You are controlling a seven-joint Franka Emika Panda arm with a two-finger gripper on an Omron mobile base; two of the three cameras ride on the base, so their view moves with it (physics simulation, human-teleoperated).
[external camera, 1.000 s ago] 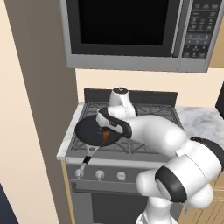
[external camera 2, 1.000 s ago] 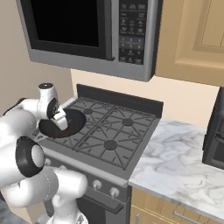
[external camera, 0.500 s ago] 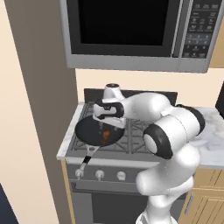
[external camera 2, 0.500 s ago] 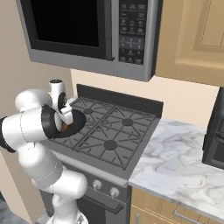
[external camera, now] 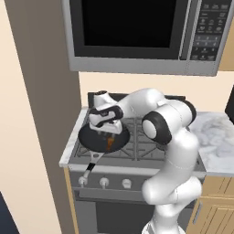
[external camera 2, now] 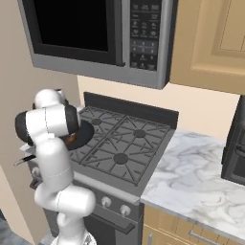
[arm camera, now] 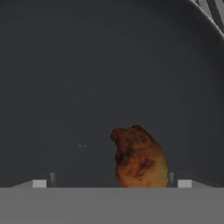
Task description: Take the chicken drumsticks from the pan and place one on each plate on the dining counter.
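The black pan (external camera: 93,140) sits on the front left burner of the stove, its long handle (external camera: 92,162) pointing over the front edge. One glossy orange-brown chicken drumstick (arm camera: 141,158) lies on the pan's dark floor (arm camera: 87,87). The drumstick (external camera: 109,144) also peeks out under the hand, and again (external camera 2: 72,139) beside the forearm. My gripper (arm camera: 111,183) hangs just above the pan, jaws open wide. The drumstick lies between the fingertips (arm camera: 184,183), nearer the right one and touching neither. From the left base my gripper (external camera: 109,133) points down into the pan.
The gas stove (external camera 2: 124,143) has dark grates, with knobs (external camera: 104,183) along its front. A microwave (external camera: 137,34) hangs low above it. A tall tan panel (external camera: 41,114) closes the left side. A marble counter (external camera 2: 191,177) runs to the right with a dark appliance (external camera 2: 235,148) on it.
The arm has folded in, its elbow swinging round in front of the stove. The hand stays over the pan and is now low, close over the drumstick. The jaws remain open.
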